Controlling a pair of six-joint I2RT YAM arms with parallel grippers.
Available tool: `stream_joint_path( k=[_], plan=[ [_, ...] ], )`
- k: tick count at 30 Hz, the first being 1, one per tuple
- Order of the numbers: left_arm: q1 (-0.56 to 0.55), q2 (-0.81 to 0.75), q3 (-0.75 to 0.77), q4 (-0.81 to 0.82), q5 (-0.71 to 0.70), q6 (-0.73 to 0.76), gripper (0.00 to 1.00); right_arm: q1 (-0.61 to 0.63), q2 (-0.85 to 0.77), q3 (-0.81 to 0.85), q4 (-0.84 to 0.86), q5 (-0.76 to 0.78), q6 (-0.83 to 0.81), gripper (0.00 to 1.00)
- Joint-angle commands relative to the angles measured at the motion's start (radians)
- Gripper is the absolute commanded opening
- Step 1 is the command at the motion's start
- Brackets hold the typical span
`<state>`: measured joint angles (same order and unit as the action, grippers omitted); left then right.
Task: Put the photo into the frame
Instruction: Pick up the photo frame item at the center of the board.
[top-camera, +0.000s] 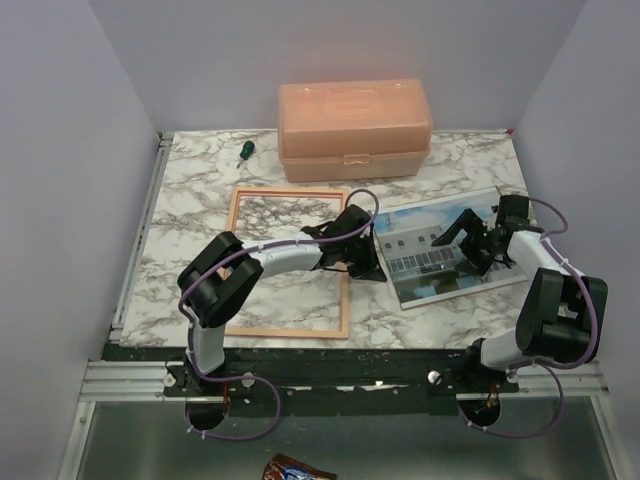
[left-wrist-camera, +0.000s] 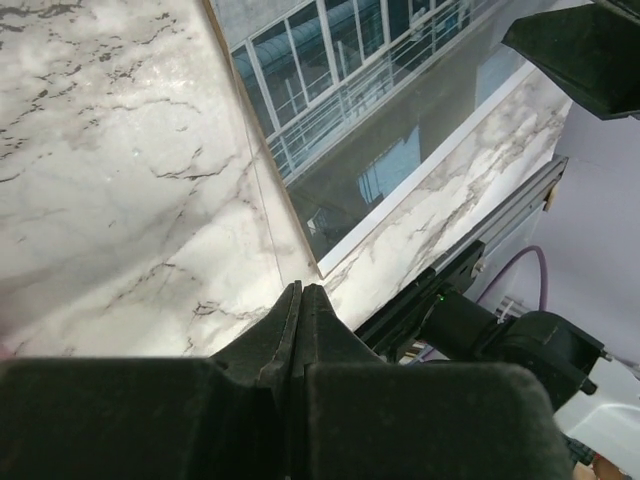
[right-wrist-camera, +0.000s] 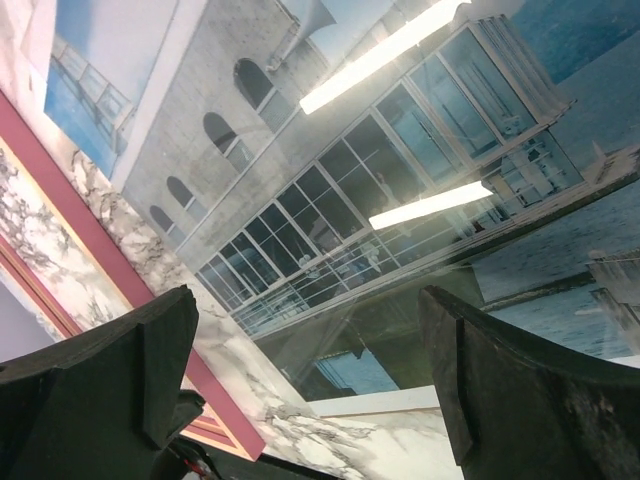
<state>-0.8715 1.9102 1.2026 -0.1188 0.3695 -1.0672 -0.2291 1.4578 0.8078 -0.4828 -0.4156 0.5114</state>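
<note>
Behind, a peach plastic lidded box (top-camera: 355, 130) and a green-handled screwdriver (top-camera: 244, 151) sit near the marble table's (top-camera: 180, 200) far edge. The left arm lies across the thin pink rectangular frame (top-camera: 285, 331), and the left gripper (left-wrist-camera: 301, 300) is pressed together just beside the glossy building photo's (top-camera: 420, 235) near-left corner. The print lies flat to the right of the frame, its long axis running left-right and slightly tilted. The right gripper (right-wrist-camera: 310, 330) hangs above it, fingers spread wide.
</note>
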Motion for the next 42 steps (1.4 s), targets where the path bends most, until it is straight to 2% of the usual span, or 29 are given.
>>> stream_joint_path(
  k=[1, 2, 4, 6, 9, 11, 14, 27, 30, 35, 37, 42],
  plan=[
    [0.020, -0.061, -0.022, -0.017, -0.028, 0.039, 0.00, 0.003, -0.034, 0.034, -0.031, -0.027, -0.014, 1.00],
    [0.020, -0.053, -0.018, -0.013, -0.021, 0.039, 0.01, 0.004, -0.036, 0.031, -0.025, -0.020, -0.011, 1.00],
    [0.019, -0.031, -0.006, 0.000, -0.003, 0.036, 0.22, 0.003, -0.031, 0.028, -0.016, 0.004, -0.007, 1.00],
    [0.019, -0.008, -0.002, 0.040, 0.032, 0.021, 0.38, 0.003, -0.019, 0.019, -0.007, 0.026, -0.008, 1.00],
    [0.019, 0.025, 0.004, 0.081, 0.060, 0.004, 0.55, 0.004, 0.008, 0.001, 0.005, 0.046, -0.013, 1.00],
    [0.018, 0.047, 0.006, 0.103, 0.074, -0.001, 0.59, 0.005, 0.025, -0.017, 0.022, 0.049, -0.011, 1.00],
    [0.019, 0.075, 0.005, 0.148, 0.096, -0.015, 0.60, 0.012, 0.053, -0.048, 0.049, 0.047, -0.001, 1.00],
    [0.021, 0.194, -0.045, 0.395, 0.167, -0.116, 0.47, 0.039, 0.146, -0.142, 0.152, 0.003, 0.036, 1.00],
    [0.022, 0.199, -0.053, 0.429, 0.168, -0.129, 0.37, 0.039, 0.148, -0.149, 0.155, -0.002, 0.035, 1.00],
    [0.025, 0.161, -0.075, 0.412, 0.142, -0.114, 0.09, 0.040, 0.141, -0.144, 0.150, -0.017, 0.030, 1.00],
    [0.026, 0.135, -0.079, 0.375, 0.123, -0.093, 0.02, 0.040, 0.128, -0.138, 0.144, -0.041, 0.029, 1.00],
    [0.030, 0.053, -0.076, 0.261, 0.062, -0.019, 0.00, 0.040, 0.058, -0.115, 0.118, -0.094, 0.030, 1.00]
  ],
)
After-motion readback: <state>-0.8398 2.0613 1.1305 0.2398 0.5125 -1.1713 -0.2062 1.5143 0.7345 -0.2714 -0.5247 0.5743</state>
